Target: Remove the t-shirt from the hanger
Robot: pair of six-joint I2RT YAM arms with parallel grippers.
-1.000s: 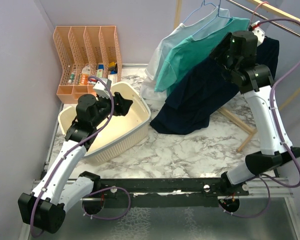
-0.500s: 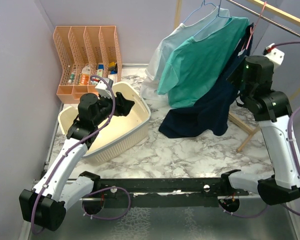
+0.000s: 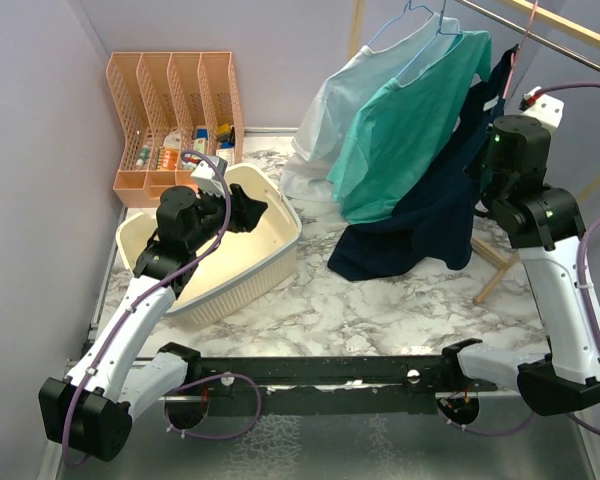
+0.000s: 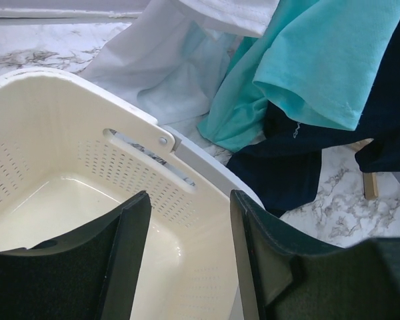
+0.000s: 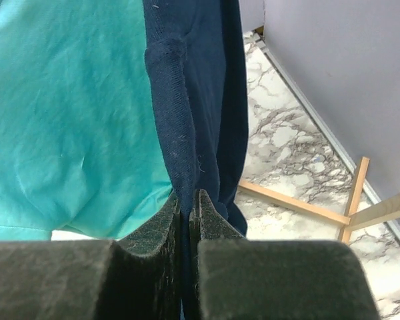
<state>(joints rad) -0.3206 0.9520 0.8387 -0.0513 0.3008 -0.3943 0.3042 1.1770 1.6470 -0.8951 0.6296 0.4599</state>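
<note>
A navy t-shirt (image 3: pixel 420 220) hangs from a pink hanger (image 3: pixel 518 35) on the rail at the back right, its hem draped onto the table. My right gripper (image 3: pixel 480 172) is shut on a fold of the navy t-shirt (image 5: pixel 200 80) near its side seam; in the right wrist view the right gripper (image 5: pixel 189 200) pinches the cloth flat between both pads. My left gripper (image 3: pixel 260 212) hovers over the cream basket (image 3: pixel 270 265) and stands open with nothing between its fingers (image 4: pixel 130 227). The navy t-shirt (image 4: pixel 287 170) shows beyond the basket rim (image 4: pixel 187 150).
A teal shirt (image 3: pixel 410 130) and a pale white shirt (image 3: pixel 325 130) hang on light blue hangers (image 3: pixel 420 15) left of the navy one. The wooden rack's legs (image 3: pixel 495 270) cross the table at right. A peach file organiser (image 3: pixel 175 110) stands at the back left.
My right gripper has moved right and lower along the navy t-shirt and shut on its fabric. The shirts have swung back toward the rail. The left jaws have narrowed a little.
</note>
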